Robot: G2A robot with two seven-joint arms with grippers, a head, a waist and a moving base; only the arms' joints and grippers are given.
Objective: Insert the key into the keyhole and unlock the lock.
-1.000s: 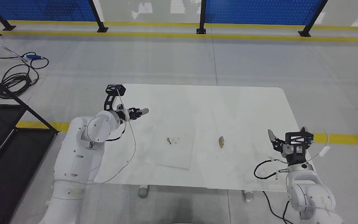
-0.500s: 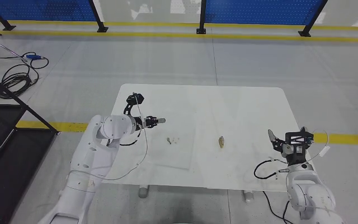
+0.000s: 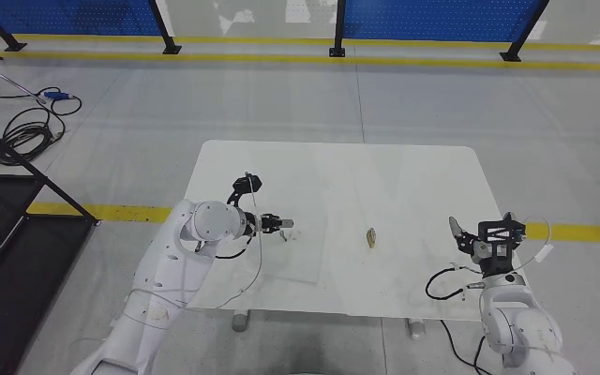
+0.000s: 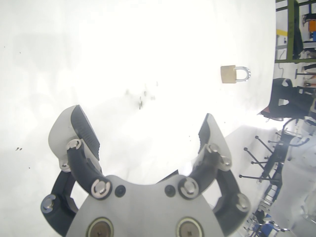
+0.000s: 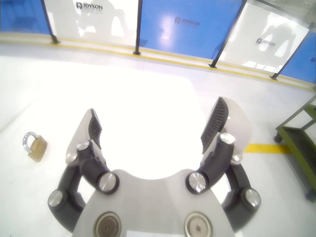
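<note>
Left tool (image 3: 286,224) (image 4: 142,114): fingers spread wide, holding nothing, hanging low over the white surface (image 3: 403,178).
Key (image 3: 287,234) (image 4: 140,103): small and thin, lying on the surface just ahead of the left tool, roughly in line with the gap between its fingers and touching neither.
Specks (image 4: 150,94): a few dark marks on the surface close beside the key.
Lock (image 3: 371,236) (image 4: 228,74) (image 5: 37,146): brass padlock with a silver shackle, lying flat, farther out from the left tool than the key and well apart from it, between the two tools.
Right tool (image 3: 483,230) (image 5: 156,108): fingers wide apart and empty, near a corner of the surface, with the lock well off to the side nearer the left tool.
Fence (image 3: 75,17) (image 5: 187,23): blue and white panels on black posts, across the floor beyond both tools.
Cart (image 5: 301,129): green frame on the floor, on the right tool's outer side.
Cables (image 3: 28,131): coiled on the floor, far behind the left tool.
</note>
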